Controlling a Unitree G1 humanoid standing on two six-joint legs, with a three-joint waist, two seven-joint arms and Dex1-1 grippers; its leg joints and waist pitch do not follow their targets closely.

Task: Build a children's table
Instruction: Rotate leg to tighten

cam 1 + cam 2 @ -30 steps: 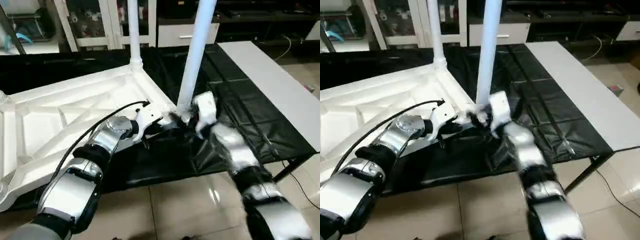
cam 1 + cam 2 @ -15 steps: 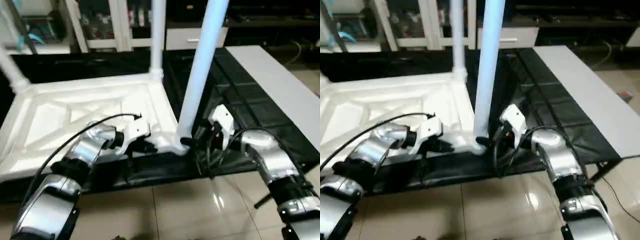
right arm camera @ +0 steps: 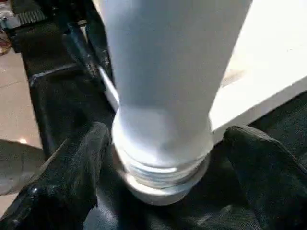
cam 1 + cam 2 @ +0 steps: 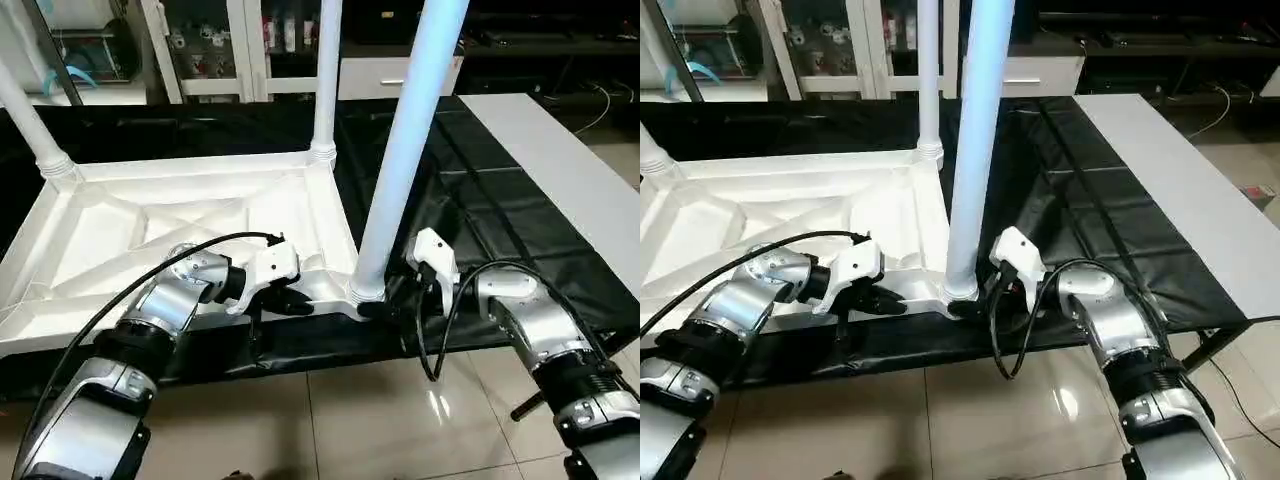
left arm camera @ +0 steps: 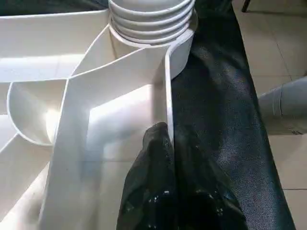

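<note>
The children's table top [image 4: 190, 215] lies upside down, ribbed side up, on the black-draped work table [image 4: 480, 215]. Three white legs stand upright in corner sockets: far left [image 4: 30, 125], far right [image 4: 325, 90] and near right [image 4: 405, 160]. My left gripper [image 4: 297, 300] is shut on the top's near rim [image 5: 168, 105], just beside the near right socket [image 5: 153, 28]. My right gripper [image 3: 165, 184] stands open around the flared base of the near right leg [image 3: 163, 96], one black finger [image 3: 72, 177] on each side.
A long white board [image 4: 560, 165] lies along the right side of the black cloth. Cabinets and shelves [image 4: 200, 45] stand behind. The work table's front edge runs just below my grippers, with tiled floor [image 4: 380, 420] beneath. Black cables [image 4: 440, 350] loop off both wrists.
The head camera has swung and levelled, shifting the whole picture. My right forearm has dropped lower and further right, its gripper still at the leg's base. The left gripper stays on the rim.
</note>
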